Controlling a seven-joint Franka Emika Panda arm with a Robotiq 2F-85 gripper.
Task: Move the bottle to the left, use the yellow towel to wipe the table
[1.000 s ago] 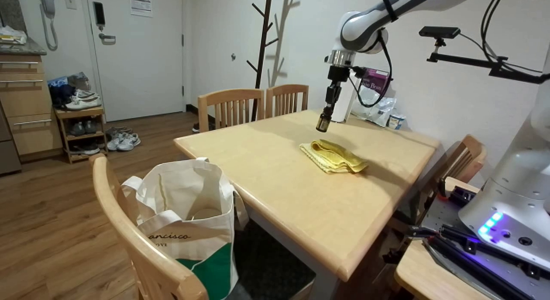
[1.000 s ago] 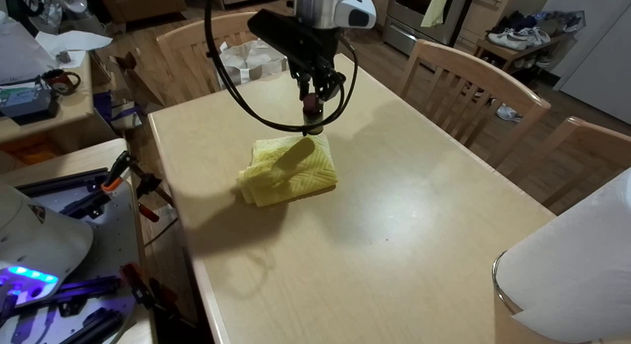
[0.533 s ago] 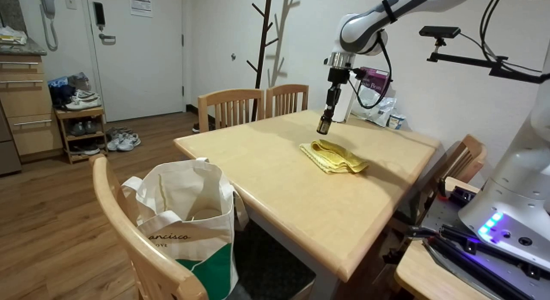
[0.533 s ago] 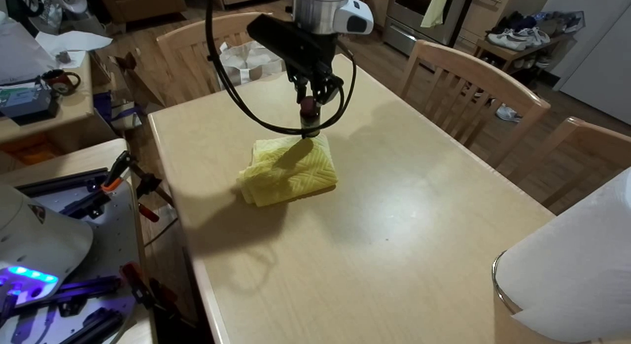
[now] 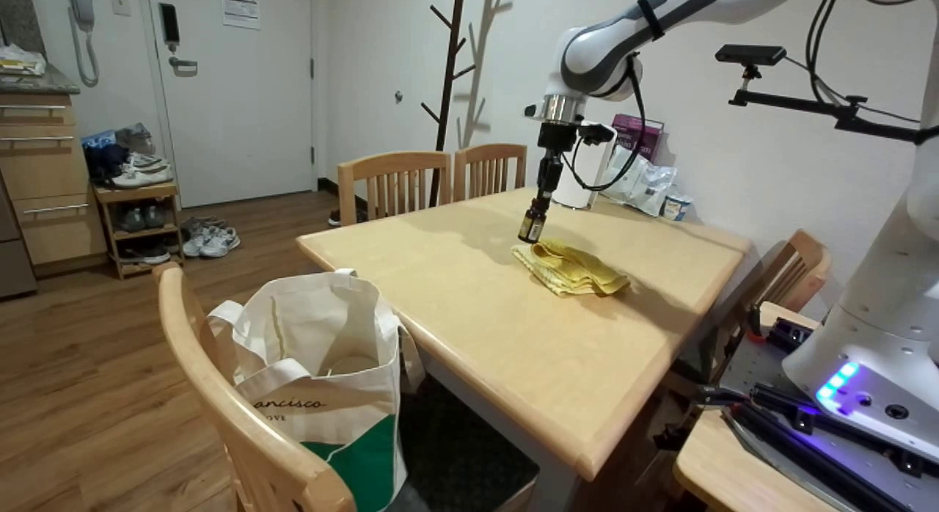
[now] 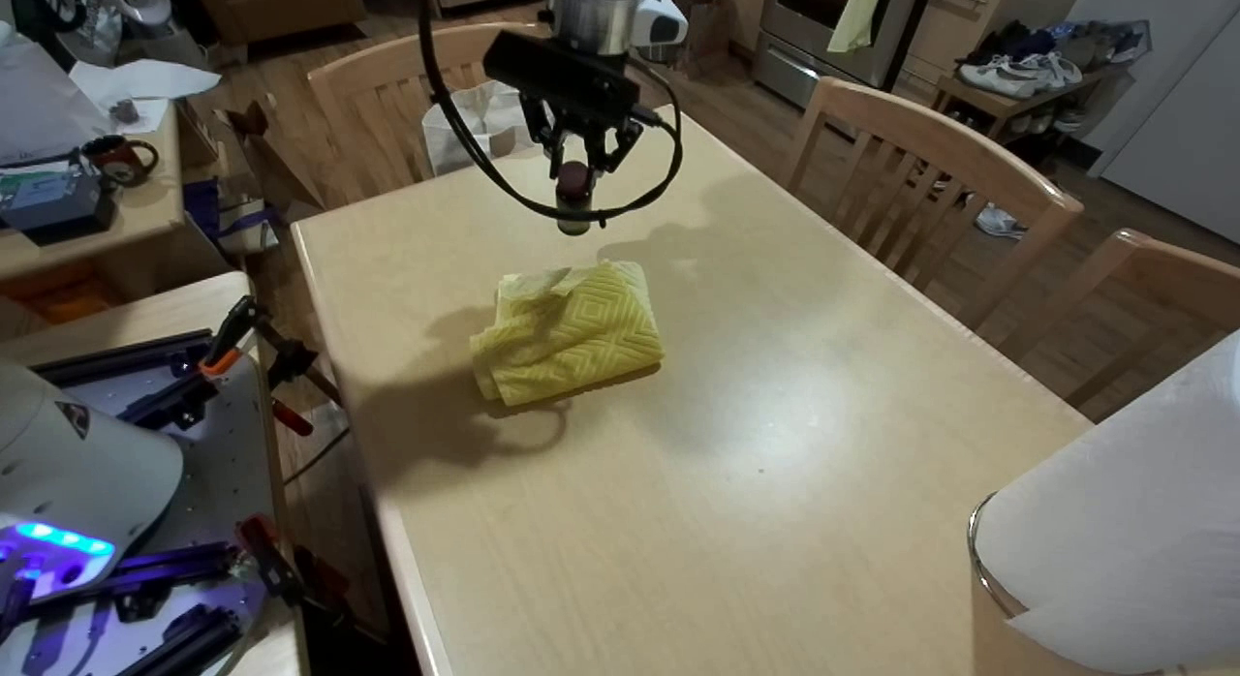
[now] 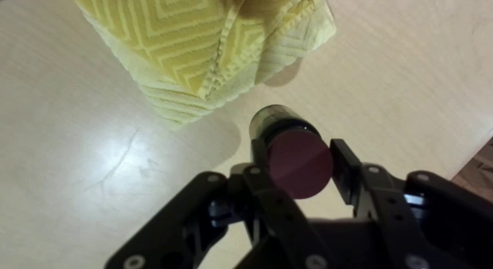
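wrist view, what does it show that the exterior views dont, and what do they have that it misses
Only the wrist view shows the round top of the dark red cap nearly face-on. Only the exterior views show the white paper roll, the robot's base and the shoe rack. All share the gripper holding the bottle, and the yellow towel on the table.
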